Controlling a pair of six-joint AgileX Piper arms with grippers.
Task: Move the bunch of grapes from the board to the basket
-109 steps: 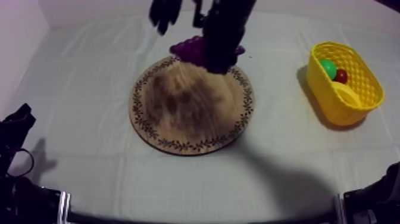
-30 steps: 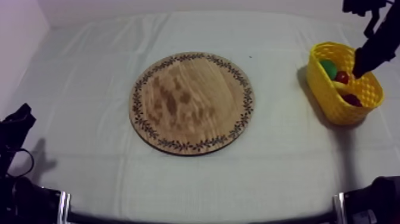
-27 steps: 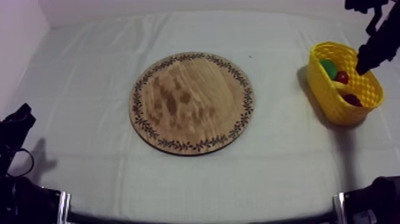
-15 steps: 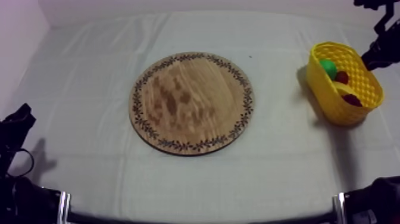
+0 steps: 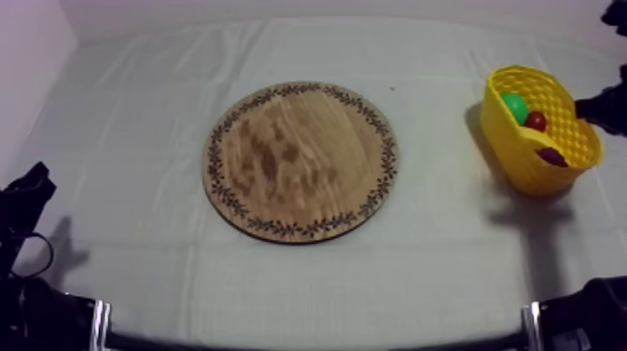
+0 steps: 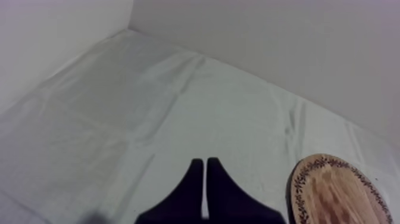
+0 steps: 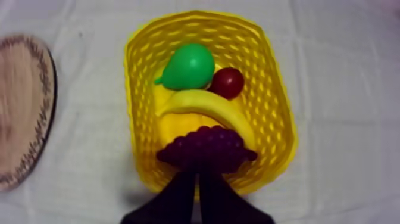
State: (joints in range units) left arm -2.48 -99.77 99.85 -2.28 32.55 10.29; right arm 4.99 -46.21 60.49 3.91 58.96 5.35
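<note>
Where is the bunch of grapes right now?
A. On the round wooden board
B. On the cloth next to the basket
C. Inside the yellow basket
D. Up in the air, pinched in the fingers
C: the right wrist view shows the bunch of grapes lying inside the yellow basket, next to the banana, the pear and the small red fruit.

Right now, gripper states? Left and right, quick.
Left gripper: shut, holding nothing.
Right gripper: shut, holding nothing, above the basket; the grapes lie in it.
</note>
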